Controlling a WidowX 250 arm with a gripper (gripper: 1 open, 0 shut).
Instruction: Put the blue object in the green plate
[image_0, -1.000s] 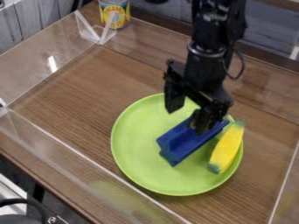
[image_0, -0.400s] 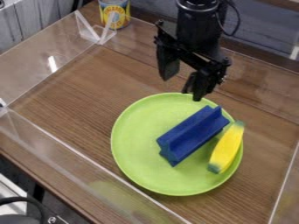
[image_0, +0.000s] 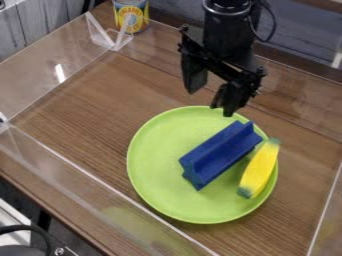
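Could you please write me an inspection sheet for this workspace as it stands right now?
Surface: brown wood-grain table, enclosed by clear plastic walls.
Job's things: blue object lies in the green plate.
Clutter: yellow banana-shaped object in the plate, right beside the blue object; yellow can at the far edge.
Grippers: end effector open, pointing down, above the plate's far rim, holding nothing.
Cables: black one beside the wrist, another at the bottom left outside the enclosure.
Surroundings: dark equipment behind the table, too unclear to identify.
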